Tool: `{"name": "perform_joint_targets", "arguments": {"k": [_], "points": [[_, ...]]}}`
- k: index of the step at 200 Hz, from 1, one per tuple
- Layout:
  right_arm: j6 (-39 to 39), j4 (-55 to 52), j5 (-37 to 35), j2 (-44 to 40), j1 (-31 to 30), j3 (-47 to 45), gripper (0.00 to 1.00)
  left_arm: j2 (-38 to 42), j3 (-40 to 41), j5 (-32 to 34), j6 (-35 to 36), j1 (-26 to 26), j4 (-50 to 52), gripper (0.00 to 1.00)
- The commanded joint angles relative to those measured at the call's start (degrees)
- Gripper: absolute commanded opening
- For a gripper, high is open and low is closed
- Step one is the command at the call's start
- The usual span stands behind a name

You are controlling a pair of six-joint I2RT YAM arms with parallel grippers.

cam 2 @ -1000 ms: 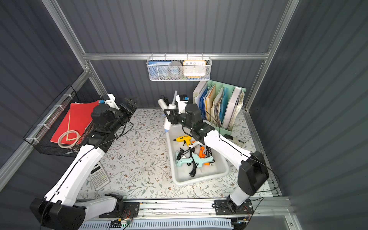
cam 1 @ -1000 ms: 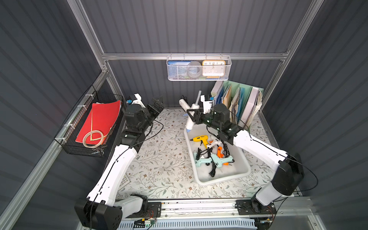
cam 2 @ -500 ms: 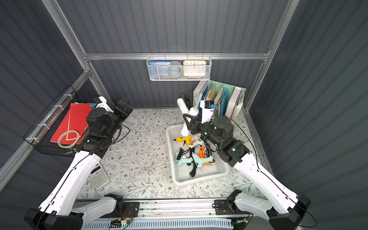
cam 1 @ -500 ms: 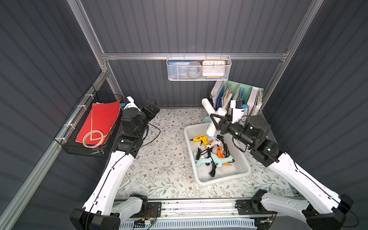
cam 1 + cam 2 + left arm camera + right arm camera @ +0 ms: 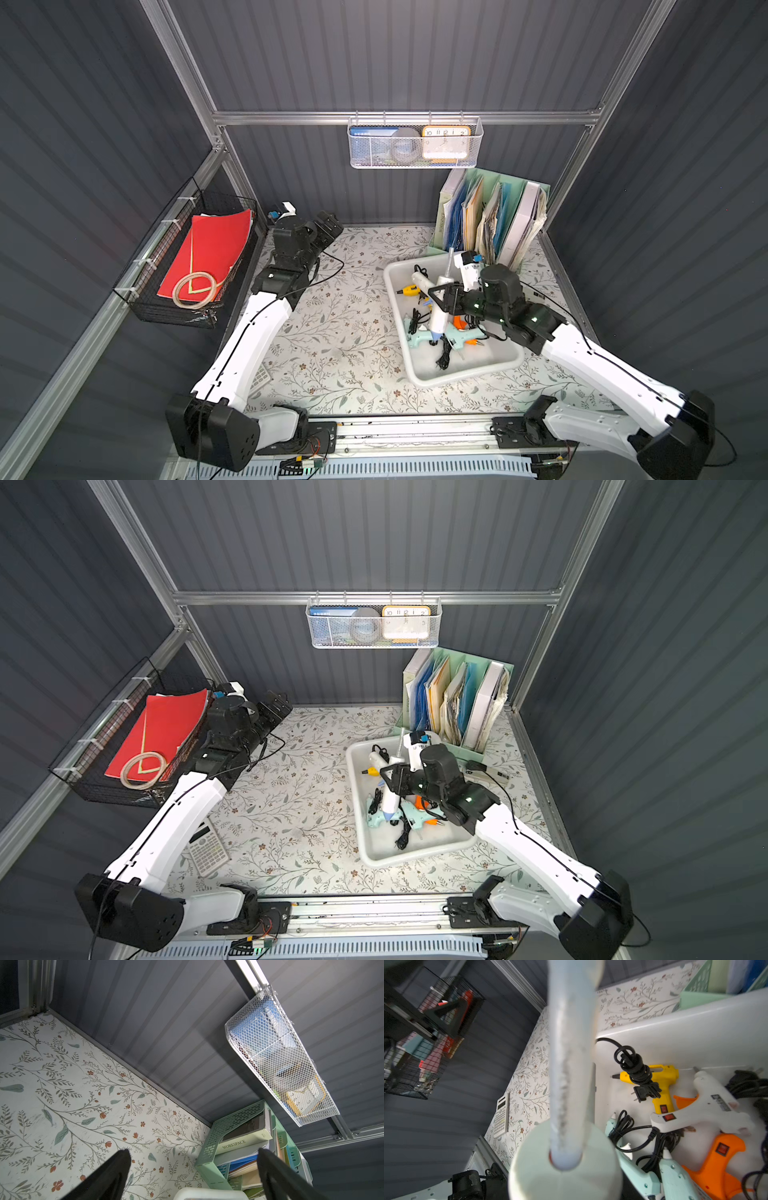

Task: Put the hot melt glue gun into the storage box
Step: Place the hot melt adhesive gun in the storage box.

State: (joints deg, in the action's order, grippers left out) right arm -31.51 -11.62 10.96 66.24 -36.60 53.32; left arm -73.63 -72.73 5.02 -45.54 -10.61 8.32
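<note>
Floral desk (image 5: 353, 332), dark ribbed walls (image 5: 374, 62) | hot melt glue gun (image 5: 436, 320): white, about upright, hanging over the storage box (image 5: 465, 372), above other guns (image 5: 720, 1159) lying inside | right pincer (image 5: 441, 298): clamped on its body | left pincer (image 5: 193, 1152): wide apart, empty | handling: likely light, stiff smooth plastic, can slip; take the thick body, not the nozzle

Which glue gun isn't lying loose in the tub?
The white glue gun with a pale blue end: the right claw holds it upright over the white plastic storage box.
</note>
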Motion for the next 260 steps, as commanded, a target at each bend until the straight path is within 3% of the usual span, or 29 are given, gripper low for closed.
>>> {"name": "perform_joint_targets", "arguments": {"k": [1,84,124,170,209,231,260], "points": [[-0.75,6.55,2.62,2.21,-0.15,1.35,0.0,0.31,-1.86,-0.38,1.14,-0.2,0.39,1.0],[-3.82,10.54,-4.59,12.73,0.93,-0.24,0.0,2.7,-0.57,0.87,1.81,-0.2,-0.01,1.0],[-3.65,7.25,-7.98,17.58,2.11,-0.32,0.0,2.37,-0.47,1.26,2.47,-0.2,1.31,1.0],[-2.95,1.26,-9.37,20.83,2.31,1.62,0.29,3.16,0.36,5.0,3.34,-0.2,3.87,1.0],[-2.64,-3.45,-17.92,17.11,2.32,1.19,0.69,4.2,1.82,9.83,4.73,-0.2,6.42,1.0],[-1.44,-5.15,-22.7,14.39,2.32,0.89,0.82,4.91,2.76,11.71,5.4,-0.2,7.06,1.0],[0.77,-7.91,-27.89,10.78,2.38,1.93,0.9,6.19,4.08,14.06,5.96,-0.2,7.59,1.0]]}}
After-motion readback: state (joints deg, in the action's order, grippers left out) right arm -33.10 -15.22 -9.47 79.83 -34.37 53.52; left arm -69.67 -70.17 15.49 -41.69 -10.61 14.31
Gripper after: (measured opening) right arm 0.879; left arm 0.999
